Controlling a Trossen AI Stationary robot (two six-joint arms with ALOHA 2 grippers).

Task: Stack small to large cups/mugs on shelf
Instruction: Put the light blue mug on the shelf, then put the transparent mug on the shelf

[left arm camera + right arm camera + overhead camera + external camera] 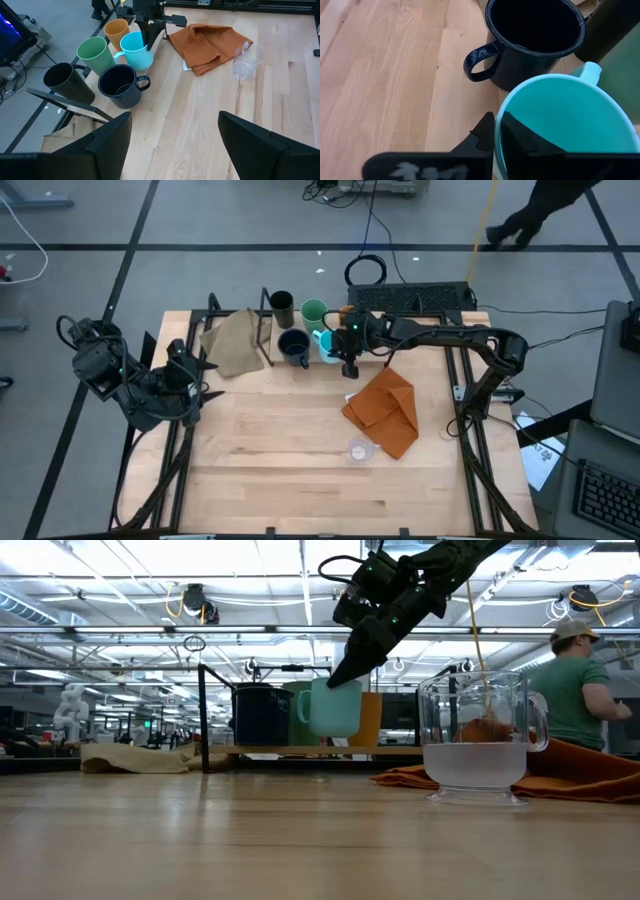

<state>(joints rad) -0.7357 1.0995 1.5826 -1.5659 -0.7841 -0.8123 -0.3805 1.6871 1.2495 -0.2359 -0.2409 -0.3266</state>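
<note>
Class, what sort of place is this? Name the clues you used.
Probably a robotics lab or workshop hall: a wooden table on a metal frame with mounted arms, floor cables, and overhead pipes and lights.

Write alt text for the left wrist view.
The right gripper is shut on the rim of a light blue handled mug, among a green cup, orange cup, dark brown cup and navy handled mug; a clear cup stands beside an orange cloth.

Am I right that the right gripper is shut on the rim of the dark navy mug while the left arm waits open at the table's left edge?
Not quite: the right gripper is shut on the light blue mug, as the right wrist view shows. The dark navy mug stands free beside it. The left gripper does wait open.
</note>
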